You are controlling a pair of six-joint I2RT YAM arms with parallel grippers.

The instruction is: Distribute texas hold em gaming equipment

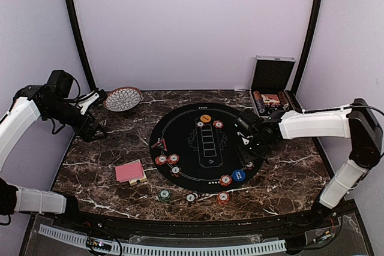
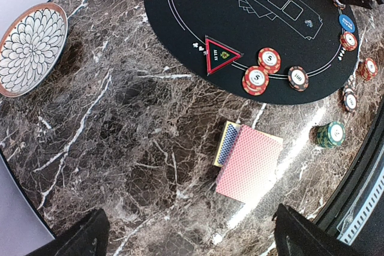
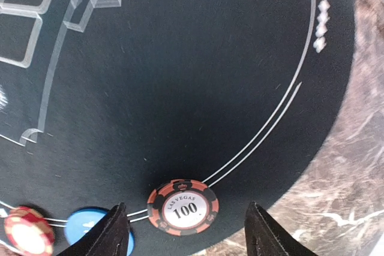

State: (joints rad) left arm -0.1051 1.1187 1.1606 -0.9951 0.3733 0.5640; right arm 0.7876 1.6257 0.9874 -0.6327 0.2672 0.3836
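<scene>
Right pincer [image 3: 186, 205] gapes wide, the 100 chip [image 3: 183, 207] lying untouched between its fingers.

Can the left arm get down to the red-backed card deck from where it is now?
Probably yes. The left gripper is open above the marble table, and the card deck lies uncovered beside the black mat, with nothing between them.

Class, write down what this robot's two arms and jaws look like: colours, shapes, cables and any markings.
The left arm and right arm have smooth white tubular links joined by blocky black joints. Thin black cables loop loosely beside the joints. Each arm ends in black jaws made of two tapered, wedge-shaped fingers. No markings are legible.
</scene>
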